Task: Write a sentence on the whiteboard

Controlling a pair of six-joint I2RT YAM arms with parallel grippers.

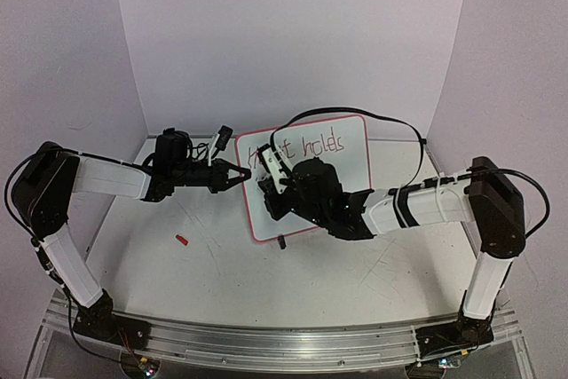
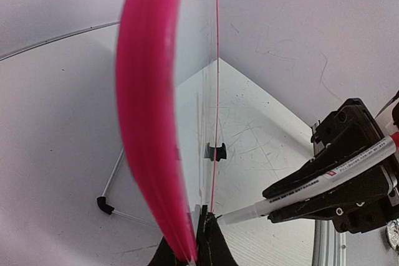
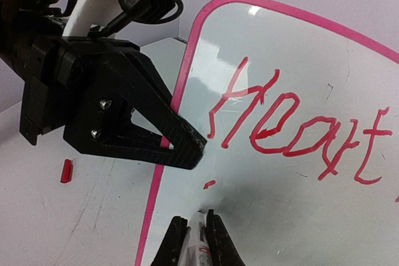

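While the left tool (image 1: 240,175) pinches the left edge of the whiteboard (image 3: 299,60), standing on the tabletop (image 1: 222,272), the right tool (image 3: 198,244) grips a marker (image 3: 198,227) pointing at the board just under the red writing (image 3: 280,123); blank space runs off to the right.

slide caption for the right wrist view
Left tool clamps the whiteboard by its pink rim; right tool holds a marker under the red word "Heart"

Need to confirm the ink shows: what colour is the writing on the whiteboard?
The writing is red; right wrist view shows it best.
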